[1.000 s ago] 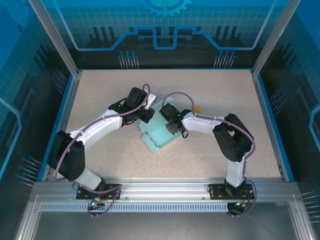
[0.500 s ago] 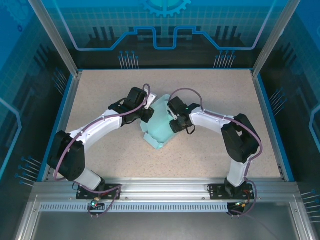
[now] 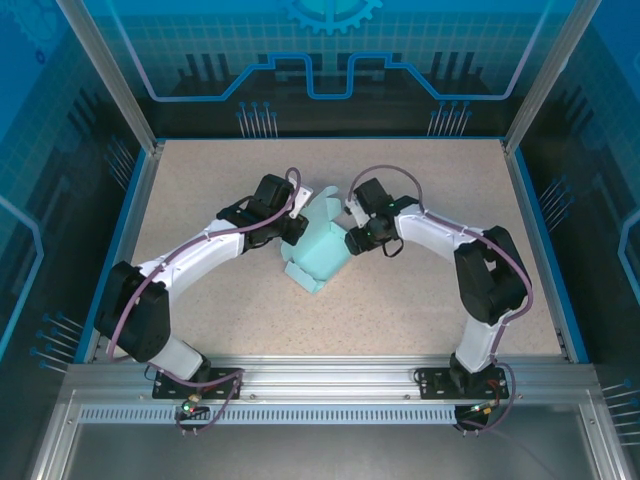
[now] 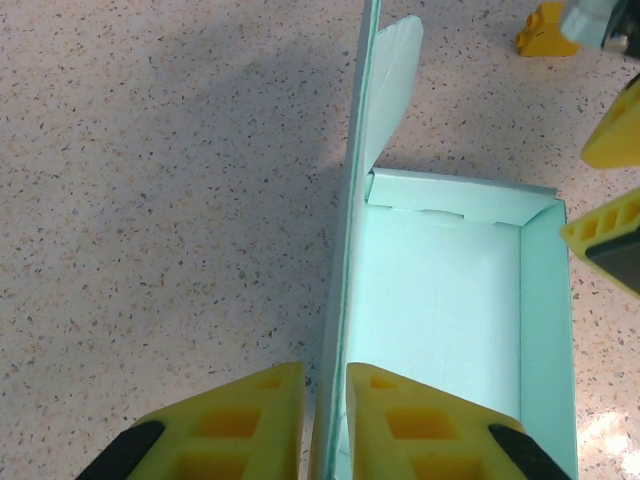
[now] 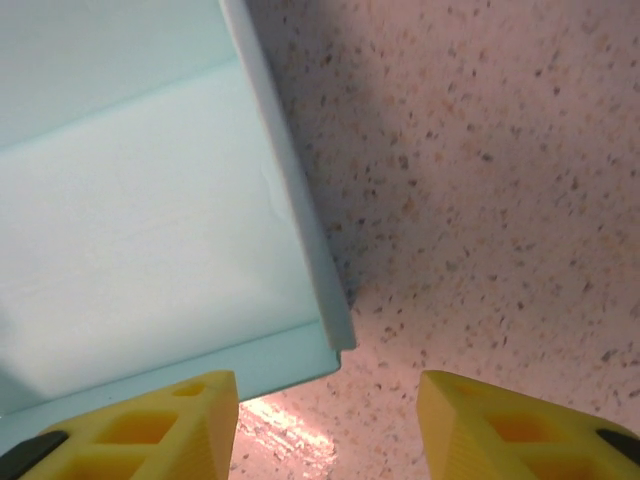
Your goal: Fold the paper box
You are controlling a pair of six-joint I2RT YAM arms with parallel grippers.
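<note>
Left pincer [image 4: 325,400]: pinching the paper box [image 4: 450,300] by its upright wall. Right pincer [image 5: 328,415]: standing wide, gripping nothing, box corner lying just ahead over the tabletop [image 5: 480,200].

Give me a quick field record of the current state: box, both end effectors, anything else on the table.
paper box: partly folded, walls raised, top open, resting on the table
left end effector: shut on the box's upright side wall
right end effector: open, at a corner of the box, not gripping
other: small yellow object on the table past the box
</note>
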